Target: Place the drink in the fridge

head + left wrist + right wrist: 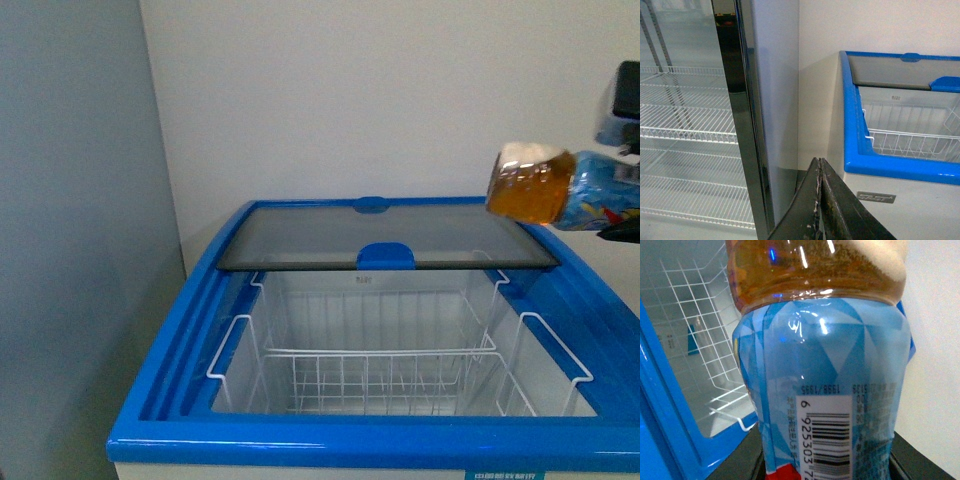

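Clamps the drink (pixel 545 185) in the right gripper (pixel 618 195), squeezed onto the blue-labelled end at the right edge of the front view. Holds it on its side, up in the air, with the amber half pointing left and turning pale at the far tip. Hangs above the right rim of the fridge (pixel 180 380), clear of it and not inside. Shows the glass lid (pixel 390 235) sitting over the back half and the front half open. Looks straight down onto a white wire basket (pixel 370 370) in the well.

From the right wrist, fills the picture with the drink's blue label and barcode. Dark fingers (pixel 735 467) peek out either side at the base, though hard to say how much pad touches.

Over on the left wrist: presses the left gripper (pixel 819 167) fully together, low beside the fridge's front corner. Catches the SAST badge (pixel 876 197) under the blue rim. Also takes in the tall glass-door cabinet (pixel 690 115) with wire shelves alongside.
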